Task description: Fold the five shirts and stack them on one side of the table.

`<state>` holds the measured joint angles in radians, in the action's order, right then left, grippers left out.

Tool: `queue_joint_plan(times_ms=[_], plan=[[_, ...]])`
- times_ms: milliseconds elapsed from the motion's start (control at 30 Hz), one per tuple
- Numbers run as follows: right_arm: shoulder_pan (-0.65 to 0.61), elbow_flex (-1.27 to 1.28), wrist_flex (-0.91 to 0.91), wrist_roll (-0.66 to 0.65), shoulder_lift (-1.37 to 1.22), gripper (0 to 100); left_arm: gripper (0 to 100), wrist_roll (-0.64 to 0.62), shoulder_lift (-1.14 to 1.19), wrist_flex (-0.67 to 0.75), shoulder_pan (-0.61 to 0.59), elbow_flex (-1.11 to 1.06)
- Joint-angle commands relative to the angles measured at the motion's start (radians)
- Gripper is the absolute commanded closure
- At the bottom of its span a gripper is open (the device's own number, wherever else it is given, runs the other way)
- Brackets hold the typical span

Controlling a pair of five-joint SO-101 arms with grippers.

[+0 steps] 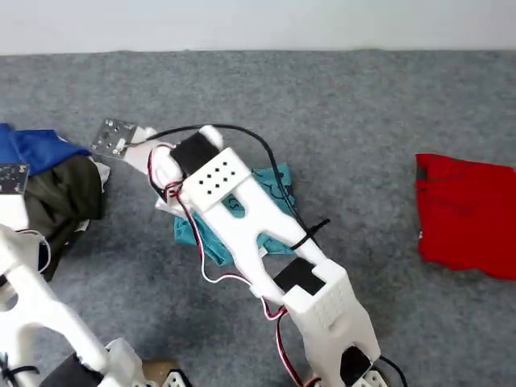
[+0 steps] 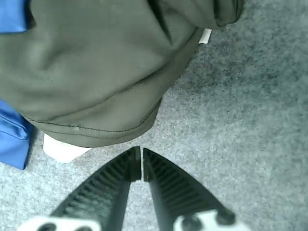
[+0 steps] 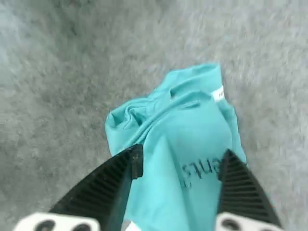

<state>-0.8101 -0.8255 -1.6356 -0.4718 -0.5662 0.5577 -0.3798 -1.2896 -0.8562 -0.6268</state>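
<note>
High view: red shirt [image 1: 466, 214] looks folded at the table's [image 1: 363, 105] right edge, probably the stack's start; olive shirt [image 1: 64, 197] and blue shirt [image 1: 36, 149] heaped at the left edge; teal shirt [image 1: 280, 189] mid-table under the right arm [image 1: 242, 210]. Left wrist view: left gripper [image 2: 142, 166], fingers together, over bare table just beside the olive hem, seemingly idle. Right wrist view: right gripper [image 3: 182, 161], fingers apart astride the crumpled teal cloth, likely set to pinch it.

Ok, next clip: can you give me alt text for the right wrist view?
The right gripper hangs open above a crumpled teal shirt, its two black ridged fingers either side of the cloth. The shirt lies on the grey table, a small white label showing at its collar.
</note>
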Motion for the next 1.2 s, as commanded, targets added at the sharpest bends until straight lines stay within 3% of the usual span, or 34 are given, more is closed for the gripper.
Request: queue_joint_plan(times_ms=[0, 100, 233, 400, 667, 833, 1000, 1167], plan=[[0.061, -0.075, -0.108, -0.064, 0.03, 88.7, 98, 0.003, -0.048, 0.02, 0.003, 0.01], [0.131, -0.064, -0.163, -0.075, 0.018, 98.4, 98, 0.003, -0.048, 0.02, 0.003, 0.01], [0.229, 0.009, -0.162, -0.08, 0.01, 98.9, 98, 0.003, -0.048, 0.021, 0.008, 0.01], [0.266, 0.149, -0.163, -0.08, 0.019, 98.9, 98, 0.003, -0.048, 0.021, 0.003, 0.01], [0.142, 0.285, -0.16, -0.044, 0.012, 98.9, 98, 0.003, -0.048, 0.021, -0.032, 0.03], [-0.013, 0.273, -0.14, -0.018, -0.053, 98.9, 98, 0.003, -0.048, 0.021, -0.094, 0.085], [-0.125, 0.147, -0.114, -0.018, -0.182, 98.9, 98, 0.003, -0.048, 0.02, -0.097, 0.091], [-0.099, -0.058, -0.165, 0.026, -0.209, 98.6, 98, 0.003, -0.048, 0.02, -0.129, 0.091]])
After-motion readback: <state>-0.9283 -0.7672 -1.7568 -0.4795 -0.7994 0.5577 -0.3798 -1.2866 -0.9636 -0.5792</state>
